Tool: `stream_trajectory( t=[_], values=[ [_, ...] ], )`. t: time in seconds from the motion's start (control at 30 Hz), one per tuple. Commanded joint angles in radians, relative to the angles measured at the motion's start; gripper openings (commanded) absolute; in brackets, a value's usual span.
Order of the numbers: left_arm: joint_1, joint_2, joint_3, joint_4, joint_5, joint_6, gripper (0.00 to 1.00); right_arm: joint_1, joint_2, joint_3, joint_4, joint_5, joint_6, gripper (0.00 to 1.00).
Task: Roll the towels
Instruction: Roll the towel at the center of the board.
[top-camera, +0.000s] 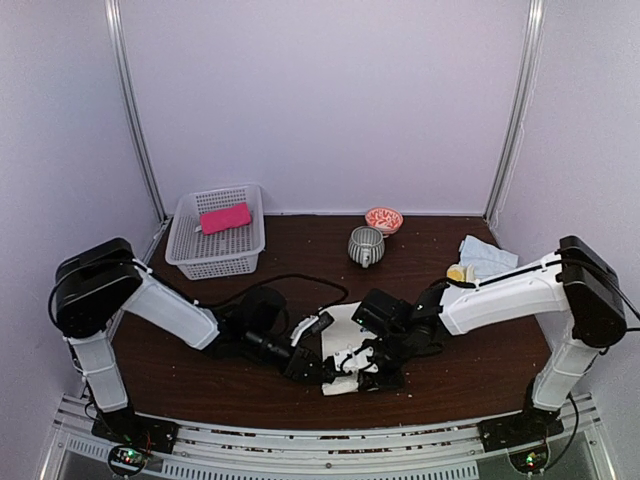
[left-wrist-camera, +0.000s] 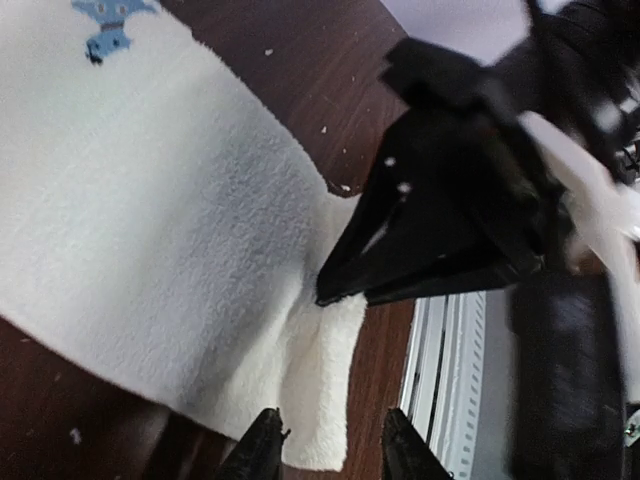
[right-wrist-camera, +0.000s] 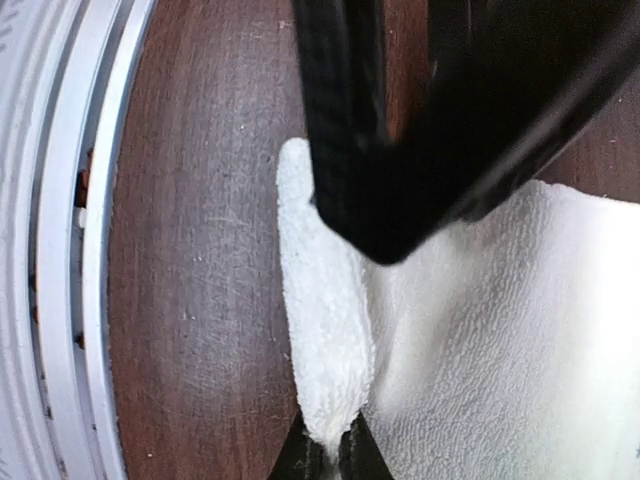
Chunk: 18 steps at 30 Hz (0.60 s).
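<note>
Pale lilac walls stand around a dark brown desk (top-camera: 300, 250). The cream-white towel (top-camera: 345, 322) lies flat near the middle of the near edge of the desk, and both my hands are low over its near side. Its small blue mark (left-wrist-camera: 110, 25) is at the part far from my fingers.

My right hand (right-wrist-camera: 328, 455) is closed tight on the towel: the two fingertips pinch a raised fold at the towel's edge, and the cloth stands up a little between them. Just beside this fold is bare wood, and then the white rail (right-wrist-camera: 60, 250) at the near edge.

My left hand (left-wrist-camera: 325, 455) is narrowly open. A corner of the same towel lies between its two fingertips, but I cannot tell if they touch the cloth. The two hands are very close, the left just beside the right.

At the far left corner stands a white basket (top-camera: 190, 255) with the pink towel (top-camera: 225, 217) inside. A striped mug (top-camera: 365, 245) and a small red bowl (top-camera: 384, 219) stand at the middle of the far edge. Toward the far right corner lie the pale blue-grey towel (top-camera: 485, 255) and, touching it, the yellow towel (top-camera: 460, 272).
</note>
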Motion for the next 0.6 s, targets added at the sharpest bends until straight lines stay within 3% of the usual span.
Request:
stream_trajectory(
  t=[0.0, 0.13, 0.27, 0.4, 0.57],
  values=[
    [0.010, -0.202, -0.104, 0.000, -0.228, 0.127, 0.35, -0.095, 0.104, 0.117, -0.228, -0.274, 0.062, 0.00],
    [0.000, -0.414, -0.224, 0.016, -0.402, 0.222, 0.38, -0.202, 0.232, 0.201, -0.322, -0.395, 0.068, 0.00],
    [-0.085, -0.554, -0.232, -0.074, -0.551, 0.423, 0.42, -0.269, 0.394, 0.283, -0.434, -0.490, 0.052, 0.00],
    [-0.212, -0.522, -0.109, -0.236, -0.693, 0.635, 0.42, -0.298, 0.505, 0.335, -0.520, -0.562, 0.019, 0.01],
    [-0.348, -0.360, 0.051, -0.392, -0.794, 0.849, 0.42, -0.315, 0.566, 0.360, -0.559, -0.580, -0.001, 0.01]
  ],
)
